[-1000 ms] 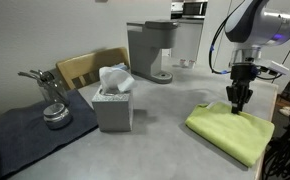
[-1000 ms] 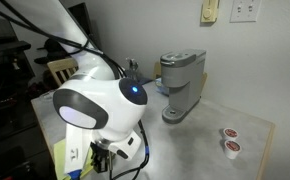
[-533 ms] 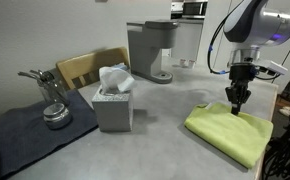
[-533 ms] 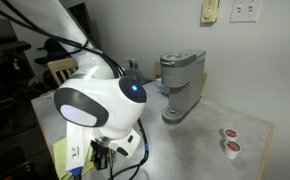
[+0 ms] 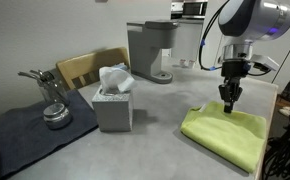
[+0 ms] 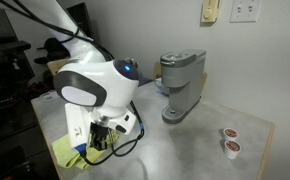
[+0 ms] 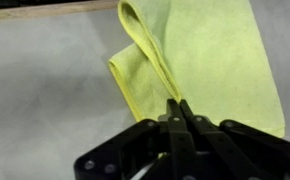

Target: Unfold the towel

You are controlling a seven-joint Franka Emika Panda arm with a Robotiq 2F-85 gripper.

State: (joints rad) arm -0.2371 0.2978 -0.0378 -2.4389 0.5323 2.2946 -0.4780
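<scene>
At the left of an exterior view lies a dark mat (image 5: pixel 25 130), then a tissue box (image 5: pixel 113 108) mid-worktop (image 5: pixel 150 135) and a coffee maker (image 5: pixel 150 50) at the back. All are well apart from the work, so the cloth has room to open out. The towel (image 5: pixel 225 135) lies folded at the right end of the worktop, near its edge. The end effector (image 5: pixel 227 104) is tilted over the towel's far side. In the wrist view its fingers are pressed together, pinching the towel (image 7: pixel 220 70) where a fold ridge runs up into the end effector (image 7: pixel 175 108). It probably holds only the top layer, so that layer can peel off the one beneath.
</scene>
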